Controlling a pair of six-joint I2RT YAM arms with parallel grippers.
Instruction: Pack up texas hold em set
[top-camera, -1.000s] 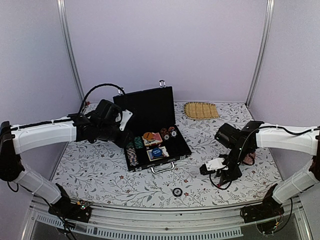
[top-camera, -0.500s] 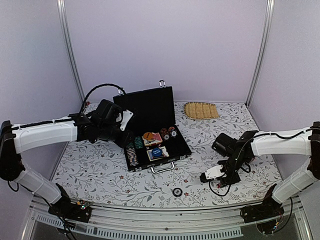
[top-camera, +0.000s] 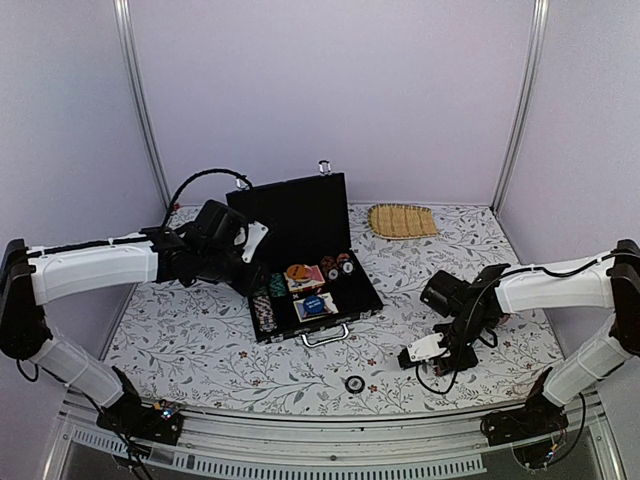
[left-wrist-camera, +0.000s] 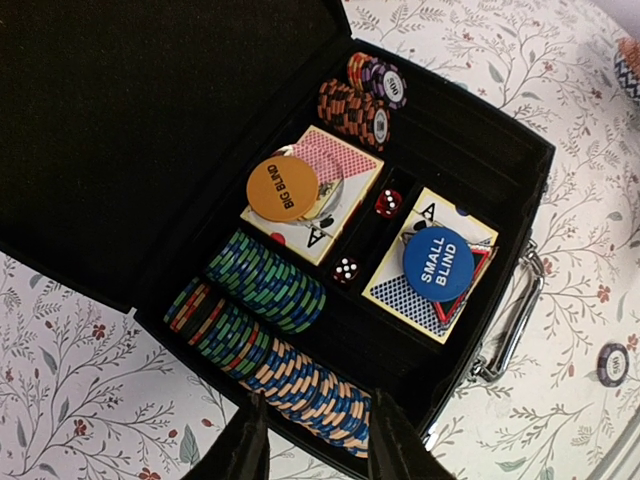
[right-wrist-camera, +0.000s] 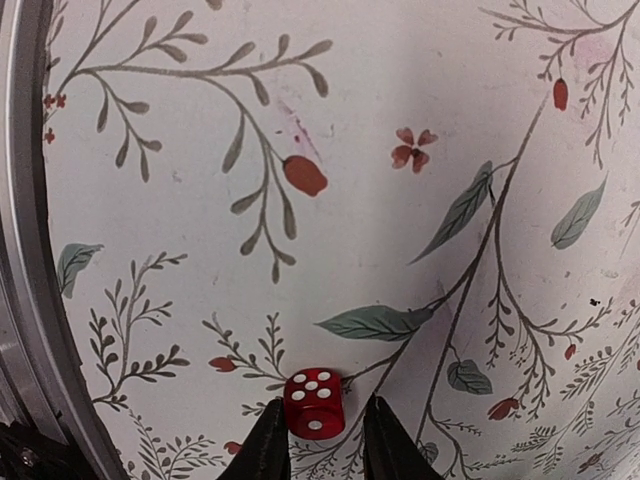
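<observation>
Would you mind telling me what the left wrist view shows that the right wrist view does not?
Only the left wrist view: the open briefcase holding chip rows, card decks, an orange Big Blind disc, a blue Small Blind disc and two red dice, plus a loose chip on the floral tablecloth. Only the right wrist view: one red die on the tablecloth between the right gripper's open fingers. Both: the tablecloth and an open gripper, the left gripper in its own view.
</observation>
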